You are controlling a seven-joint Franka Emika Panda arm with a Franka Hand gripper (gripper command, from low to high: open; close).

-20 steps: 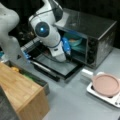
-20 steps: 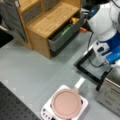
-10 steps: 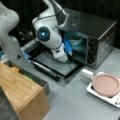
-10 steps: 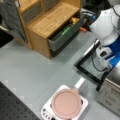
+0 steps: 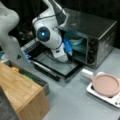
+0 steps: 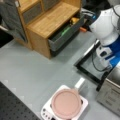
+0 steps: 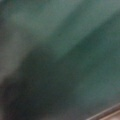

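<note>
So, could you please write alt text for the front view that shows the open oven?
A white robot arm reaches into an open toaster oven, beside a teal bowl inside; its claw is visible. The oven door lies flat, and a pink pan sits at the view's right.

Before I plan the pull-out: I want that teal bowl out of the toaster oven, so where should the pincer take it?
Probably by the teal bowl's near rim, coming straight in through the toaster oven's open front over the lowered door. Only that rim faces the opening; the walls and roof close off the other sides.

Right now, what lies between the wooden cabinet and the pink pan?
Only bare grey table lies between the wooden cabinet and the pink pan, in a front view.
</note>
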